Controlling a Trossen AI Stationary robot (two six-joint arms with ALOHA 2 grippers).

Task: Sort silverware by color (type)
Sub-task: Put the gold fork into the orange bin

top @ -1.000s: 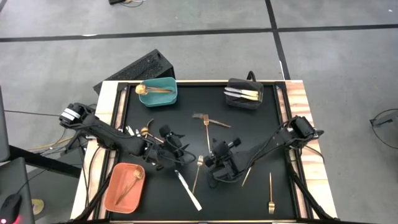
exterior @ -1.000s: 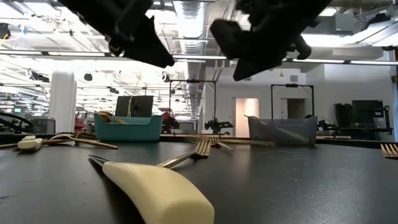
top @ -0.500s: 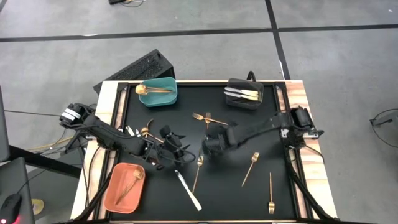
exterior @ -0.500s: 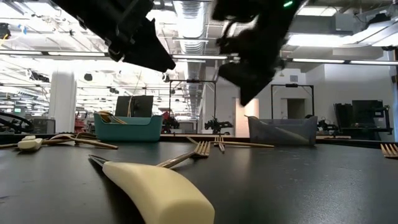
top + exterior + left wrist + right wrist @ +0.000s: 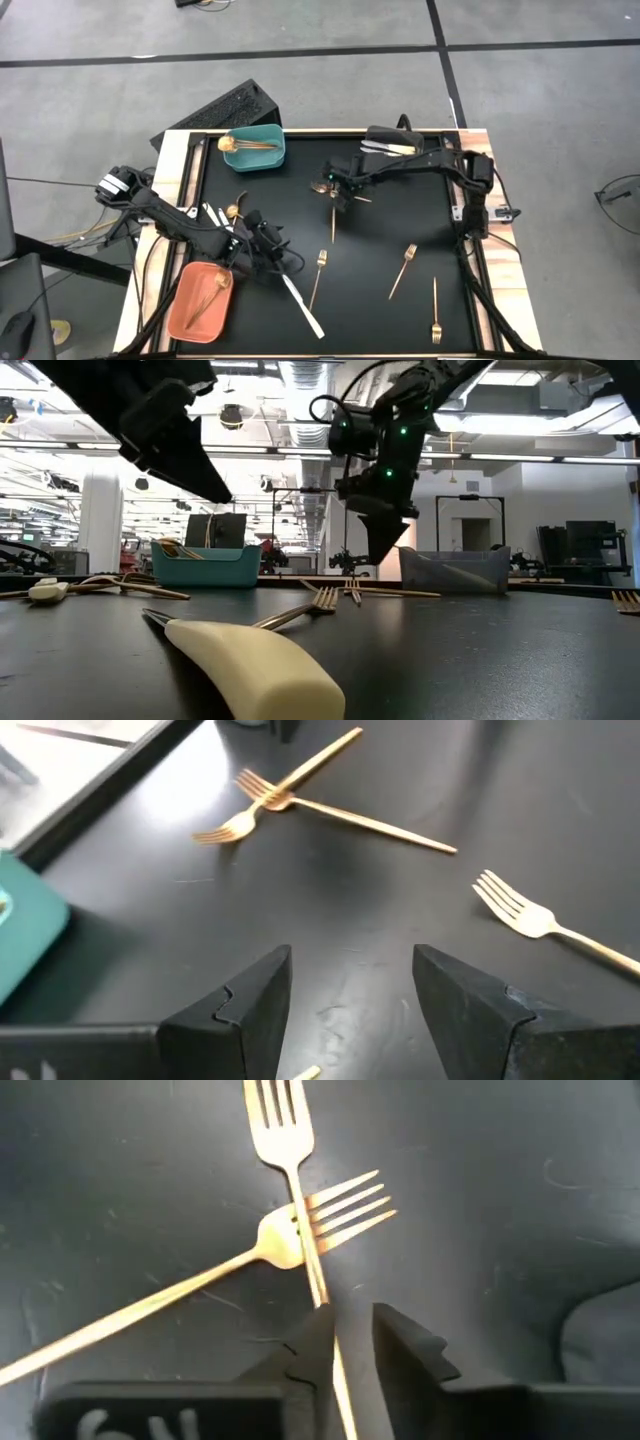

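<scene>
Where the low camera sits at the near edge, a cream-handled knife (image 5: 255,665) fills the foreground of the black table (image 5: 380,310), its blade end showing dark beyond the handle. Seen from above, gold forks lie scattered on this near half: one (image 5: 317,276) beside the knife, one (image 5: 404,268) toward the right, and one (image 5: 435,310) near the right front corner. An orange bin (image 5: 186,315) at the near left holds a copper piece too small to name. Just beside that bin the left gripper (image 5: 258,247) hangs low over the mat on a bent arm, its fingers (image 5: 235,1010) set wide apart with nothing between them. Farther back, the right arm reaches in from the right edge and its gripper (image 5: 338,186) points down over two crossed gold forks (image 5: 300,1230); the fingers (image 5: 405,1345) are slightly apart, straddling the handle of one fork, and whether they pinch it cannot be told. At the far edge stand a teal bin (image 5: 255,150) with gold pieces and a black bin (image 5: 385,163) with pale ones, partly hidden by the arm. Beyond lies a grey floor and, in the low view, a lit workshop.
</scene>
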